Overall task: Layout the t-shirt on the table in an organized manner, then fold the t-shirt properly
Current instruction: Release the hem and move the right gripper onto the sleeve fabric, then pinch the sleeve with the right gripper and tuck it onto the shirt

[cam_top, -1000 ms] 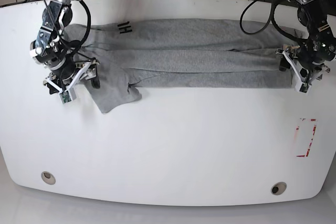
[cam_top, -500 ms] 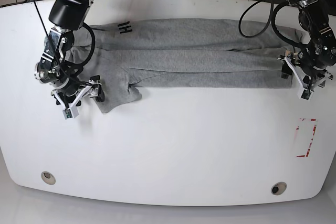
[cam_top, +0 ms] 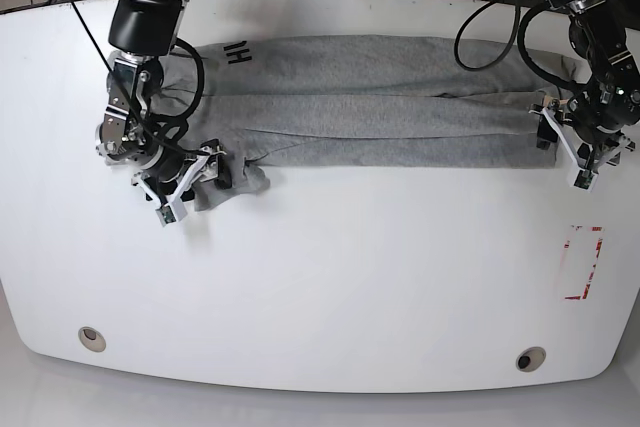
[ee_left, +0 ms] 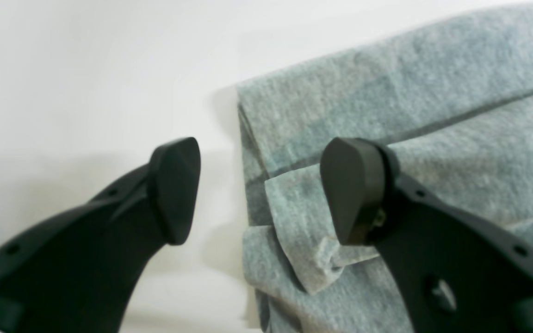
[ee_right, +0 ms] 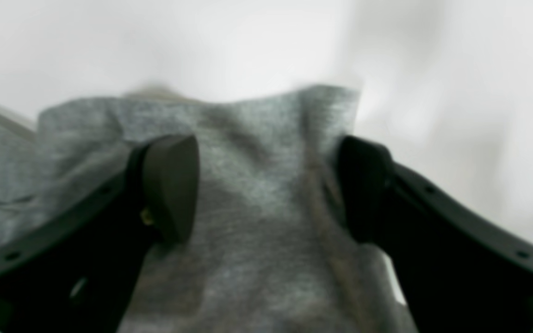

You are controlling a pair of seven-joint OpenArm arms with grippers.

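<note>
The t-shirt point(cam_top: 380, 107) looks soft and limp, best pinched at folded edges. Left tool point(ee_left: 259, 192) gapes wide, empty; right tool point(ee_right: 266, 189) straddles the sleeve, jaws apart.

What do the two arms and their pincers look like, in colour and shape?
Both arms are black, with black cables looping beside them. Near each wrist sit silver metal parts and white brackets. The left pincer and the right pincer each have two curved matte black fingers ending in flat, rounded pads.

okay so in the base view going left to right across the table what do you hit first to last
Right hand → black lettering → t-shirt → left hand, with the red-and-white mark below it, all on the table.
</note>
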